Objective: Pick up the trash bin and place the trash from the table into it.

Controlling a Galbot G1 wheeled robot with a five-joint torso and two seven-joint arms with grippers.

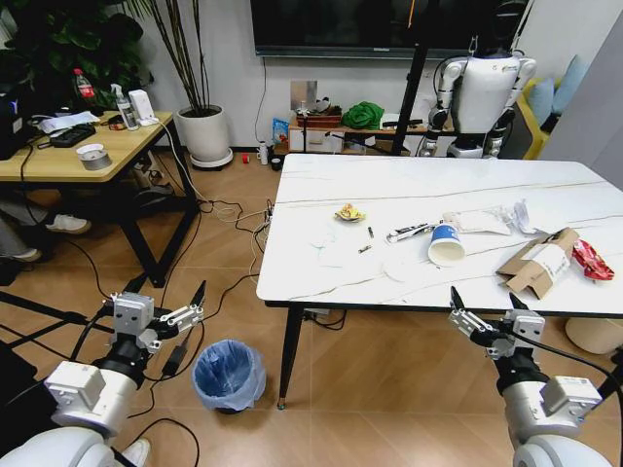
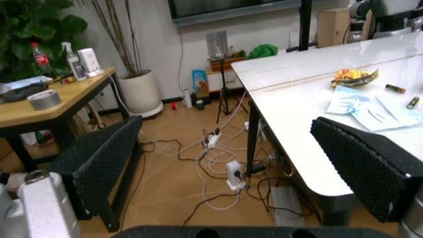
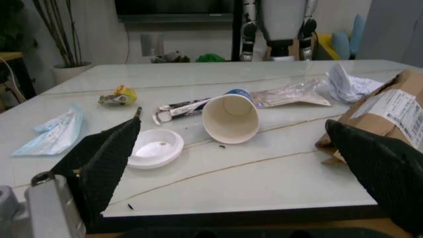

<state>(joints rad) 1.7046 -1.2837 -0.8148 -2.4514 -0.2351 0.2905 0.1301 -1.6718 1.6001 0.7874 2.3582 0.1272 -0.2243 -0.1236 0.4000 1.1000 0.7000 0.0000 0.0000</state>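
The left gripper [image 1: 167, 300] hangs low on the robot's left, over the wooden floor, its two black fingers [image 2: 99, 166] spread wide with nothing between them. Just beside and below it, near the table's black front leg, the trash bin [image 1: 229, 374] stands on the floor, lined with a crinkled blue bag. The right gripper [image 1: 485, 309] is raised before the near edge of the table [image 1: 321, 282], fingers [image 3: 104, 166] likewise splayed and empty, touching nothing. Beyond it on the marble-look top lies the trash: a white lid [image 3: 156, 147], a paper cup [image 3: 230, 118] tipped on its side with its mouth toward the gripper, a torn cardboard box [image 3: 390, 111] to the right, a red wrapper [image 1: 592, 259] past the box, crumpled tissues [image 3: 349, 85], a clear wrapper [image 3: 290, 93] and a yellow scrap [image 3: 120, 96].
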